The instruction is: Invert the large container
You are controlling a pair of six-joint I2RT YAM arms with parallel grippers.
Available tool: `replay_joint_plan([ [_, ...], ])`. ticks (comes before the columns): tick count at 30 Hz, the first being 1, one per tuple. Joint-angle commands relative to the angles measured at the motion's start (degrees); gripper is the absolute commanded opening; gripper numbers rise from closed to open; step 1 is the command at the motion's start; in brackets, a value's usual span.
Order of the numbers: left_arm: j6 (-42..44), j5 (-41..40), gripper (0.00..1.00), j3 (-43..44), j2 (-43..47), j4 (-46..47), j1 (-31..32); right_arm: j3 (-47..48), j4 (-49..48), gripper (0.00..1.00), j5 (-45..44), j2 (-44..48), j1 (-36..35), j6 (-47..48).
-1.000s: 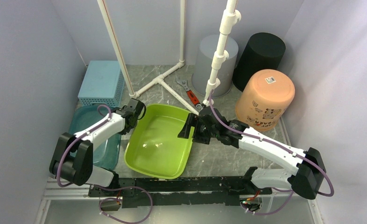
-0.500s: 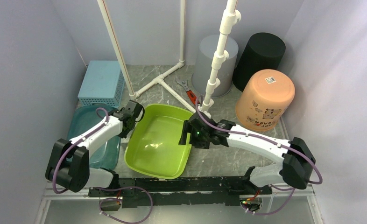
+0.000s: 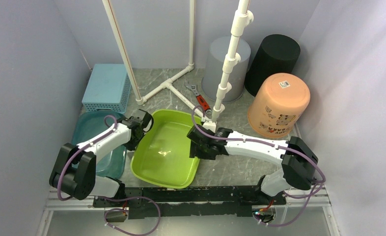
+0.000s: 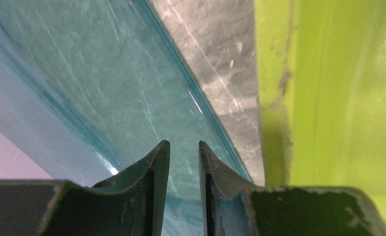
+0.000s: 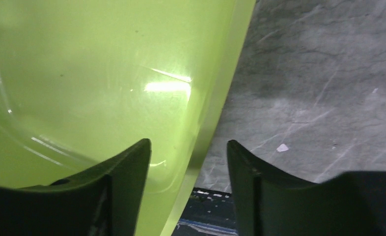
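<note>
Partly under right hand (image 3: pixel 196 146), green basin (image 3: pixel 165 158).

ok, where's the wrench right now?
Top view, back centre: the wrench lies on the table between the white pipe frame and the grey bucket, just beyond the green tub and its far right corner.

A teal tub (image 3: pixel 90 130) is lying on the left of the worktop (image 3: pixel 230 167), just in front of an overturned blue basket (image 3: pixel 107 87). A grey bin (image 3: pixel 213 69), black bin (image 3: pixel 274 59) and orange bucket (image 3: pixel 279 103) are standing upside down at the back right. A wrench (image 3: pixel 199 100) is lying beside a white pipe frame (image 3: pixel 169 84).
</note>
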State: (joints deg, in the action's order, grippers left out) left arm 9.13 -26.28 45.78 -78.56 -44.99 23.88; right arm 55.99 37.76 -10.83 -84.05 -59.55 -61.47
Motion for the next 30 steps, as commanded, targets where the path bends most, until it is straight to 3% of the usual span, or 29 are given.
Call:
replay_joint_plan([
  [1,-2.4,-5.1,0.33,0.1,2.6,-0.2,0.3,4.2,4.6,0.55,-6.6,-1.1,-1.3,-0.5],
  [4,-4.6,-10.1,0.34,2.7,3.3,-2.7,0.2,5.2,6.3,0.43,-8.7,-1.2,-1.8,0.3],
  [7,-4.3,-8.1,0.35,4.9,3.9,-4.8,0.5,5.4,6.3,0.28,-9.2,-1.1,-1.9,2.1],
  [13,-6.1,-10.0,0.37,9.7,6.6,-8.8,1.9,7.6,10.2,0.25,-11.7,-2.1,-1.9,3.7],
  [19,-4.7,-1.0,0.43,16.6,12.3,-10.0,2.6,7.2,9.7,0.24,-12.5,-1.2,-1.9,5.8],
  [21,-7.4,1.2,0.44,19.6,13.3,-10.7,2.6,6.9,9.4,0.24,-12.4,-1.2,-1.9,6.4],
  [26,-16.1,16.2,0.52,23.4,14.4,-9.5,2.6,5.5,6.2,0.23,-9.8,-1.5,-1.9,7.6],
  [30,-26.5,22.3,0.53,20.7,14.9,-6.5,2.4,5.5,5.5,0.12,-9.7,-1.8,-1.9,8.8],
])
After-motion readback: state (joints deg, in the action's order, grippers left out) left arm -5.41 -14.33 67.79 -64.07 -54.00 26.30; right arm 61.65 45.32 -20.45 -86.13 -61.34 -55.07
